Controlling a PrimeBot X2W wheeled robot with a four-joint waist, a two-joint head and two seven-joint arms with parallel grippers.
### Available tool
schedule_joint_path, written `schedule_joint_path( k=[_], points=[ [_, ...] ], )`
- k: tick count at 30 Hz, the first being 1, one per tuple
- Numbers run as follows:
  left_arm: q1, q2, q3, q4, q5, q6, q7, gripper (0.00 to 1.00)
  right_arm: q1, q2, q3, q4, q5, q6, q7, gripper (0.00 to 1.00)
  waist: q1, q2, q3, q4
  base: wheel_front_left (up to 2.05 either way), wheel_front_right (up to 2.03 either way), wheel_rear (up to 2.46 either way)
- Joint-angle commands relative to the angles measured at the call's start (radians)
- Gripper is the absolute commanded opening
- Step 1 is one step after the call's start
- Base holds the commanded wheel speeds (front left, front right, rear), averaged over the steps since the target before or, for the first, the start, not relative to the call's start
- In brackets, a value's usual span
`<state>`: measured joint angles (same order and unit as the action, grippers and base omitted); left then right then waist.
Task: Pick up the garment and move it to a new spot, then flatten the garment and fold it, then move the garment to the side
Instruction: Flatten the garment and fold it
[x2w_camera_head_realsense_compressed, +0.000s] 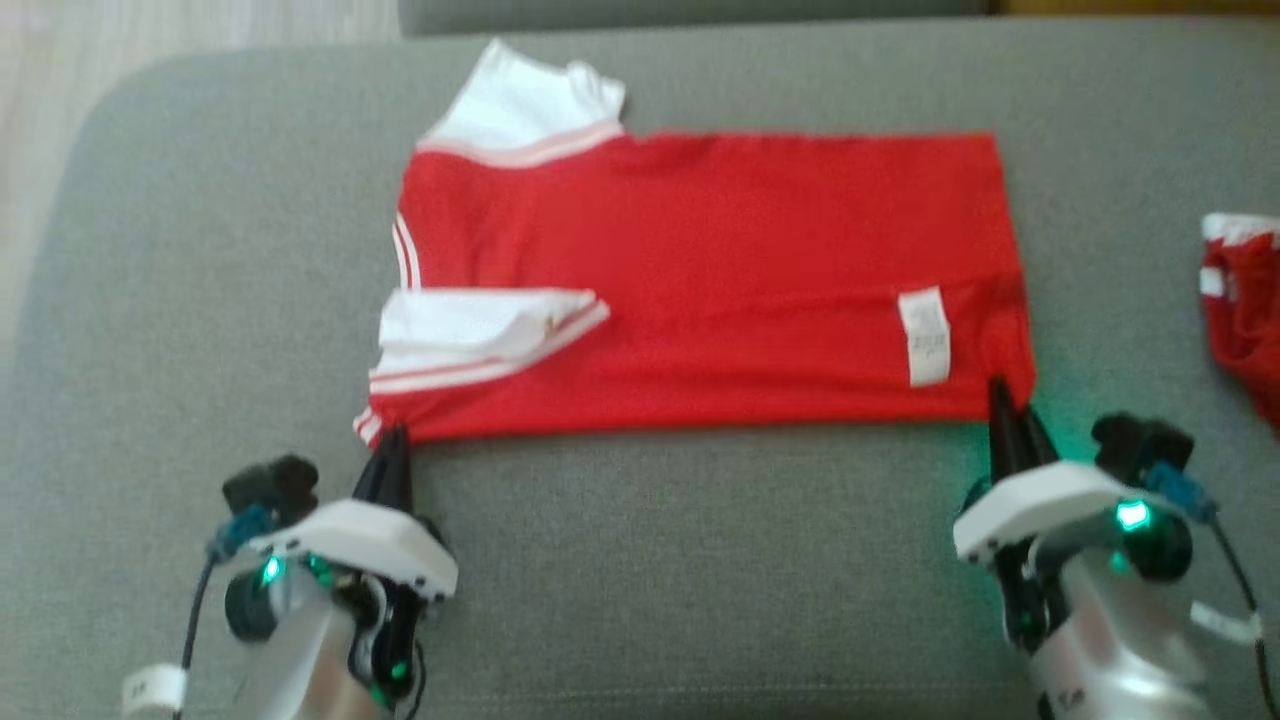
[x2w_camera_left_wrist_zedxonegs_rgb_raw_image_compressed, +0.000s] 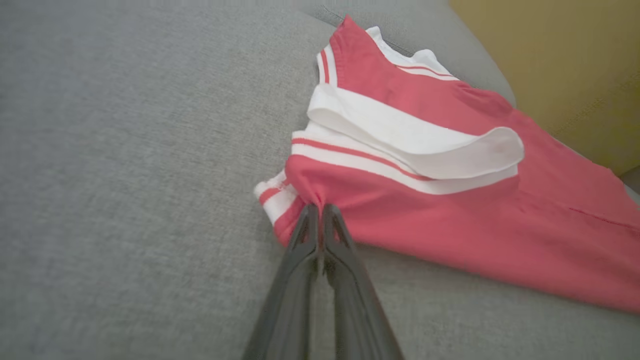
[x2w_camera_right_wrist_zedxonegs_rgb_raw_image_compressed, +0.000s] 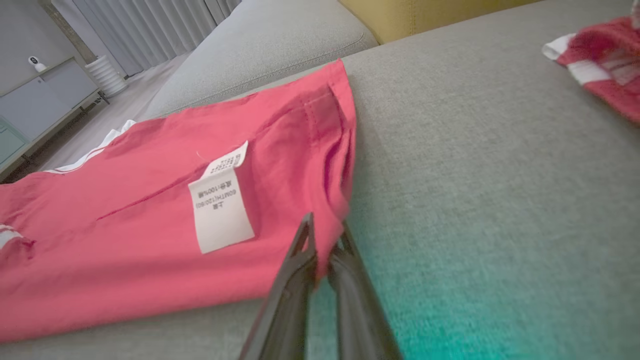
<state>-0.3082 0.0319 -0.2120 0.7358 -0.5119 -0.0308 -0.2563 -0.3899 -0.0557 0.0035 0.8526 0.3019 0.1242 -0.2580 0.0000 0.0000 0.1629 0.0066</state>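
Observation:
A red garment with white striped sleeves lies spread flat on the grey sofa cushion, a white care label near its right end. My left gripper is shut on the garment's near left corner, where the fabric bunches between the fingers. At the near right corner, my right gripper is shut on the hem. One white sleeve is folded over the red body, the other sleeve sticks out at the far left.
A second red and white cloth lies at the cushion's right edge. The cushion's rounded left edge drops to pale floor. A yellow backrest stands behind. Bare grey cushion lies in front of the garment.

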Motion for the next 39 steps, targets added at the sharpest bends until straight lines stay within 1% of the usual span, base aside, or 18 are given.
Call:
schedule_joint_path(
  k=[1,4,8,9,10,11,15,19,21,23,28,31,35,39],
  points=[
    [0.005,0.018,0.041,-0.030,0.009,0.009,-0.006,0.00,0.014,0.005,0.027,-0.025,0.010,0.007,-0.004,0.00,0.0000,0.0000,-0.048,0.002,0.00,0.00,0.00],
    [0.060,0.018,0.054,-0.047,0.024,0.019,-0.006,0.00,0.064,0.005,0.035,-0.026,0.029,0.007,-0.004,0.00,0.0000,0.0000,-0.097,0.000,0.00,0.00,0.00],
    [0.128,0.018,0.044,-0.075,0.047,0.031,-0.006,0.00,0.114,0.005,0.026,-0.034,0.041,0.007,-0.004,0.00,0.0000,0.0000,-0.120,0.001,0.00,0.00,0.00],
    [0.137,0.018,0.035,-0.077,0.054,0.032,-0.006,0.00,0.121,0.005,0.017,-0.037,0.042,0.007,-0.004,0.35,0.0000,0.0000,-0.118,0.003,0.00,0.00,0.00],
    [0.139,0.018,0.031,-0.085,0.062,0.036,-0.006,0.38,0.125,0.005,0.007,-0.041,0.037,0.007,-0.004,1.00,0.0000,0.0000,-0.113,0.006,0.00,0.00,0.00],
    [0.140,0.018,0.026,-0.095,0.068,0.039,-0.006,1.00,0.126,0.005,-0.005,-0.049,0.030,0.007,-0.004,1.00,0.0000,0.0000,-0.107,0.008,0.00,0.00,0.00],
    [0.103,0.018,0.018,-0.143,0.115,0.053,-0.006,1.00,0.099,0.005,-0.047,-0.090,-0.004,0.007,-0.004,1.00,0.0000,0.0000,-0.067,0.015,0.00,0.00,0.00],
    [0.003,0.029,0.022,-0.166,0.166,0.049,-0.006,1.00,0.029,0.005,-0.051,-0.106,-0.046,0.007,-0.004,1.00,0.0000,0.0000,-0.010,0.018,0.00,0.00,0.00],
    [-0.076,0.053,0.004,-0.153,0.193,0.035,0.004,1.00,-0.023,0.005,-0.049,-0.094,-0.073,0.007,-0.003,1.00,0.0000,0.0000,0.018,0.020,0.00,0.00,0.00],
    [-0.170,0.081,-0.016,-0.138,0.218,0.016,0.038,1.00,-0.083,0.004,-0.045,-0.079,-0.105,0.007,0.006,1.00,0.0000,0.0000,0.051,0.020,0.00,0.00,0.00],
    [-0.409,0.139,-0.074,-0.079,0.262,-0.047,0.181,1.00,-0.261,-0.017,-0.020,-0.031,-0.164,0.007,0.067,1.00,0.0000,0.0000,0.156,0.005,0.00,0.00,0.00],
    [-0.538,0.169,-0.116,-0.041,0.282,-0.077,0.244,1.00,-0.358,-0.031,-0.006,0.011,-0.193,0.007,0.106,1.00,0.0000,0.0000,0.206,-0.006,0.00,0.00,0.00],
    [-0.669,0.185,-0.158,0.018,0.261,-0.096,0.290,1.00,-0.455,-0.049,-0.004,0.077,-0.222,0.007,0.152,1.00,0.0000,0.0000,0.259,-0.016,0.00,0.00,0.00],
    [-0.757,0.204,-0.238,0.073,0.237,-0.099,0.304,1.00,-0.519,-0.062,-0.022,0.142,-0.248,0.007,0.168,1.00,0.0000,0.0000,0.291,-0.025,0.00,0.00,0.00]
  ],
)
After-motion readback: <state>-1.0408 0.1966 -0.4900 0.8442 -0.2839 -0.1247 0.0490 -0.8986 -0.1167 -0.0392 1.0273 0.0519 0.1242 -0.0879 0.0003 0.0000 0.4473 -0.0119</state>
